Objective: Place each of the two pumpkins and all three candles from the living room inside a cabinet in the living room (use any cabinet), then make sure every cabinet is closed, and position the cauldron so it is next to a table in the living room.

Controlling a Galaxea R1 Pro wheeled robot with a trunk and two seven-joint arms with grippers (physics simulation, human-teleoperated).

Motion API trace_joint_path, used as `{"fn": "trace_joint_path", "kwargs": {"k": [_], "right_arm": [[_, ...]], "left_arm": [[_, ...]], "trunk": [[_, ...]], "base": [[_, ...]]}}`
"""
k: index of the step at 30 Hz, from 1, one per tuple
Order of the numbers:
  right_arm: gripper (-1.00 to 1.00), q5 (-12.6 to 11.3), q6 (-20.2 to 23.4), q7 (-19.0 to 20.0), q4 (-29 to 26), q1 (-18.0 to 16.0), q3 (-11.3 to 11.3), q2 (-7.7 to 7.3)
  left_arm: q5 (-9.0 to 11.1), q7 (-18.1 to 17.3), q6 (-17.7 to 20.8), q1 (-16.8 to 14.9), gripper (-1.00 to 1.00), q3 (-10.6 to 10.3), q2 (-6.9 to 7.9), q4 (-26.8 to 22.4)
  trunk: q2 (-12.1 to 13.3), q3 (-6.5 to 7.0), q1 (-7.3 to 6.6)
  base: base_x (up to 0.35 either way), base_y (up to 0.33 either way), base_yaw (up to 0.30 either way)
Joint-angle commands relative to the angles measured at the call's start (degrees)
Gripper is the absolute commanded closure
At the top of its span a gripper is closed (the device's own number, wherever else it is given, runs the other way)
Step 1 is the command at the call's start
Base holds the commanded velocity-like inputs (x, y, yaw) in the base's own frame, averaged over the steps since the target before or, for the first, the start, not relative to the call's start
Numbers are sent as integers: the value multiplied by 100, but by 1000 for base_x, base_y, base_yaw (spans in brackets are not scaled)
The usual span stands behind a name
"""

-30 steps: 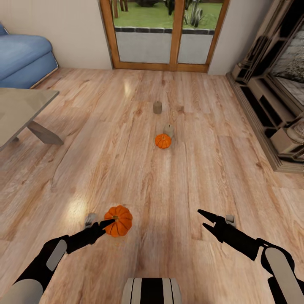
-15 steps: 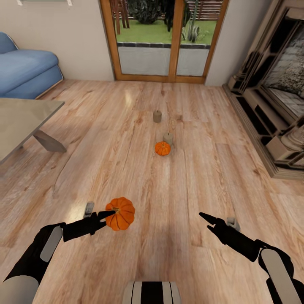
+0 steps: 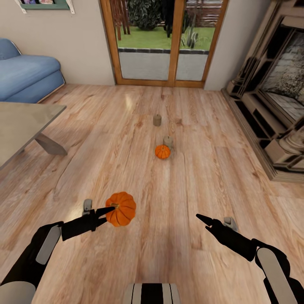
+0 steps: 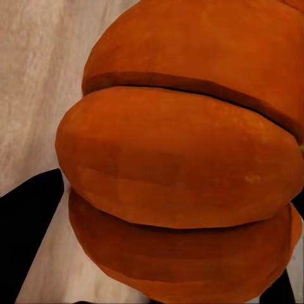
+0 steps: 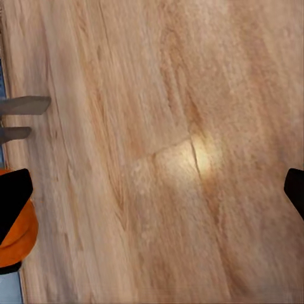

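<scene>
In the head view the left gripper (image 3: pixel 110 210) is closed on the larger pumpkin (image 3: pixel 121 208) and holds it above the floor (image 3: pixel 190 177), probably for carrying to a cabinet. Beyond this pumpkin lie the smaller pumpkin (image 3: pixel 162 151) and two candles (image 3: pixel 168 141), the farther one (image 3: pixel 157 120) nearer the glass door (image 3: pixel 164 40). The right gripper (image 3: pixel 202 220) holds nothing; whether it is spread I cannot tell. In the left wrist view the pumpkin (image 4: pixel 183 158) is deep orange with rounded ribs (very close to the lens). The right wrist view looks down on the floor boards (image 5: pixel 164 145).
</scene>
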Motion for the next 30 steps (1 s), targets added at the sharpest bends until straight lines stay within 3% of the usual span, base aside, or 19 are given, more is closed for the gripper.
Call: {"fn": "trace_joint_path", "kwargs": {"k": [1,5,10,15,18,22,30], "right_arm": [[-100,47,28,48,-10,-3,-9,1],[-100,45,28,61,-66,-3,-8,-6],[-100,51,42,35,-198,-3,-12,-8],[-100,52,76,0,-213,-3,-16,-16],[-100,52,93,-293,-218,-3,36,-17],[-100,46,97,-1130,-221,-8,362,-10],[-100,51,138,-1331,-221,-20,413,-5]], "left_arm": [[-7,-41,0,71,100,4,-1,-132],[28,-64,1,133,100,6,3,-206],[40,-68,1,144,100,8,154,-196],[41,-68,-1,147,100,14,183,-192],[41,-68,-5,146,100,14,184,-189],[34,-53,-8,149,100,8,180,-193],[24,-26,-11,147,100,8,174,-193]], "trunk": [[-1,-4,0],[-1,-4,0],[-1,-4,0],[-1,-4,0],[-1,-4,0],[-1,-4,0],[-1,-4,0]], "base": [[180,0,0],[274,0,0],[322,0,0],[329,0,0],[330,0,0],[326,1,0],[298,54,0]]}}
